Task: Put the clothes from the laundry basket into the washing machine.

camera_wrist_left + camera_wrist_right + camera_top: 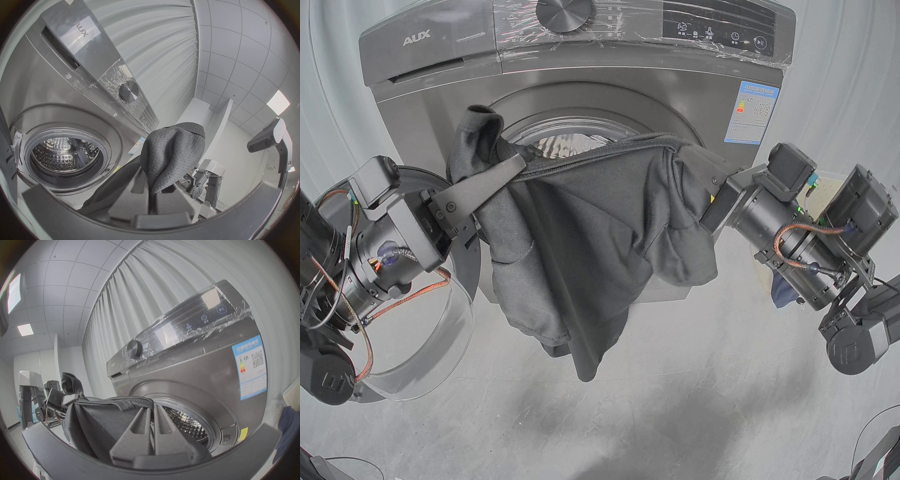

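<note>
Two grippers hold one dark grey piece of clothing up in the air, close in front of the robot. The left gripper has its fingers pressed together on one end of the top edge, and a lump of cloth sticks up above the pinch. The right gripper is pinched shut on the other end. They hold it well apart, so the top edge is pulled into a tight line and the rest hangs down loose, clear of the floor. I think they hold it wide and high so it does not drag, and so it can go through the round hole. Just behind the hanging cloth is the washing machine. Its round door is swung open on the robot's left side, below the left arm, out of the way. The tight top edge sits right in front of the drum, but the clothing is not inside yet. Next, both arms likely need to push forward and let go. Off to the right, beside the machine, is a pale thing with holes that looks like the laundry basket, with something blue near it. Far behind hangs a grey curtain.
</note>
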You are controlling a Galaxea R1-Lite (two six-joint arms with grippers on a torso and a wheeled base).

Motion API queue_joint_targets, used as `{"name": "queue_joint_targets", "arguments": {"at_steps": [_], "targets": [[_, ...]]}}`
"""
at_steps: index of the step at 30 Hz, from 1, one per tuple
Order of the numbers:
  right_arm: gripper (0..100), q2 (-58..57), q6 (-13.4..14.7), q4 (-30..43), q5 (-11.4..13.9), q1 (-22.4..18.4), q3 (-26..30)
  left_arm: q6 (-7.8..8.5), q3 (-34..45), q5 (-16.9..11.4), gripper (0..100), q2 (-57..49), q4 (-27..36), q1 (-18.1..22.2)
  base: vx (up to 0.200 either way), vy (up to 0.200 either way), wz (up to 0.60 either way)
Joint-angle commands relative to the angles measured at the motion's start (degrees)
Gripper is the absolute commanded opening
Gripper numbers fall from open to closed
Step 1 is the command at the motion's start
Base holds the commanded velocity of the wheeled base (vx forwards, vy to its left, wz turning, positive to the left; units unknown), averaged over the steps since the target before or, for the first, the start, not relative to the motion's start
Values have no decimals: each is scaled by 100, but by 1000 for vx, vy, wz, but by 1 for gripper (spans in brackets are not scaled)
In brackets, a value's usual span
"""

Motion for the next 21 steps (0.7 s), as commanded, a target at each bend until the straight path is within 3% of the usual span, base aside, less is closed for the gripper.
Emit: {"name": "queue_joint_targets", "arguments": {"at_steps": [1, 21], "targets": [[0, -77, -7, -4, -5, -48, -165, 19, -158, 4, 0, 217, 7, -13, 0, 0, 0], [0, -561, -15, 48, -14, -57, -77, 124, -650, 22, 0, 762, -37, 145, 0, 0, 0]]}}
